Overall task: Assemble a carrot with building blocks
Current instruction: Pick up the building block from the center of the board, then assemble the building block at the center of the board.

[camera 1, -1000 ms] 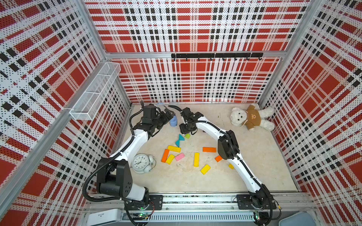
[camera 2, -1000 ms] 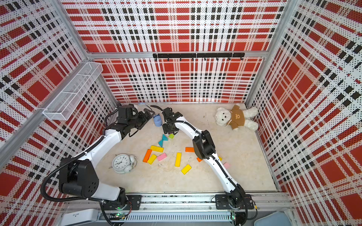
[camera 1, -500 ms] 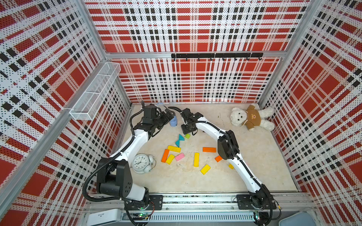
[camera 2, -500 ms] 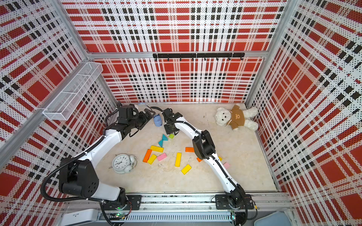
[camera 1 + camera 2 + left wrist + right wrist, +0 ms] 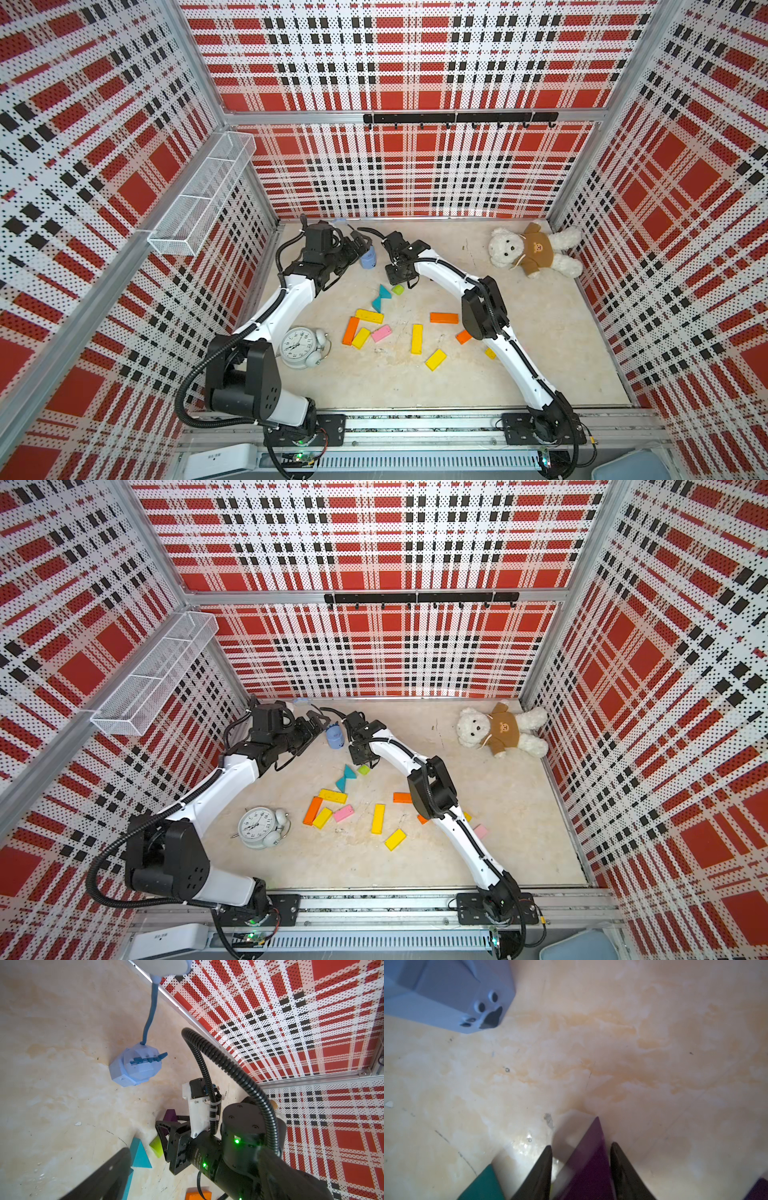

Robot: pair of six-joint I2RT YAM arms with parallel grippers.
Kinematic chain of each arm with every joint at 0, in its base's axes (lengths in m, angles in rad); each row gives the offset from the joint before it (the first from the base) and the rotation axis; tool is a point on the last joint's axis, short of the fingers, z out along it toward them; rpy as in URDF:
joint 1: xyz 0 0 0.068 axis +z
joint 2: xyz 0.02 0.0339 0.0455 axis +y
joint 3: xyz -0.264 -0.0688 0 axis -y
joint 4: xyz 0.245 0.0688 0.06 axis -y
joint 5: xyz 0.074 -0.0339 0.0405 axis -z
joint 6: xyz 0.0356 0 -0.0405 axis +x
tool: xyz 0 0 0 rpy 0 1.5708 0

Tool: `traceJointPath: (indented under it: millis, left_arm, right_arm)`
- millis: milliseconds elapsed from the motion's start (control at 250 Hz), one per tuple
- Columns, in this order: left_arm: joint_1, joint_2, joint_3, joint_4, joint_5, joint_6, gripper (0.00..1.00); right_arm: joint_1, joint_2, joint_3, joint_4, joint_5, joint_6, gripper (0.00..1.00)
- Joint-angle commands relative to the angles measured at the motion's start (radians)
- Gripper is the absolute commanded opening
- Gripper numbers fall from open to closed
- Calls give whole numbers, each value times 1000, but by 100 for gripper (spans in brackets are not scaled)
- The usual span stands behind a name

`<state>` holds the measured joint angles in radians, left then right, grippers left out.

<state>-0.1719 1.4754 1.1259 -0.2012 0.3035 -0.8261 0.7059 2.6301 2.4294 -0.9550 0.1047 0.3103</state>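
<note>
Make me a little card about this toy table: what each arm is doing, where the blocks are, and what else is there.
Left end effector: open, empty, near the blue toy
Right end effector: fingers on either side of the purple triangle; grip unclear
Close by: teal triangles, lime-green stub
Flat bars: yellow, orange and pink, scattered mid-table
Progress: nothing built yet
Other things: alarm clock, teddy bear
</note>
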Motion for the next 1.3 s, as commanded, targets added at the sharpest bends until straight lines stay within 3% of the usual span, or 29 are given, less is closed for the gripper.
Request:
traceJointPath:
  millis: [0, 480, 808, 1056, 1297]
  left_arm:
    - [-2, -7, -6, 19, 0, -3, 97]
    - [-20, -10, -6, 29, 10, -1, 97]
    - [-124, 2, -3, 28, 13, 11, 97]
    - [-300, 59, 6, 28, 46, 16, 97]
    - [-316, 63, 10, 25, 43, 22, 97]
  right_arm:
    - [1, -67, -21, 13, 45, 37, 40]
    - [-109, -299, -204, 88, 55, 114, 39]
    - [-283, -512, -568, 166, 92, 128, 39]
    - [-330, -488, -655, 185, 112, 172, 39]
    - [-344, -438, -677, 219, 84, 198, 40]
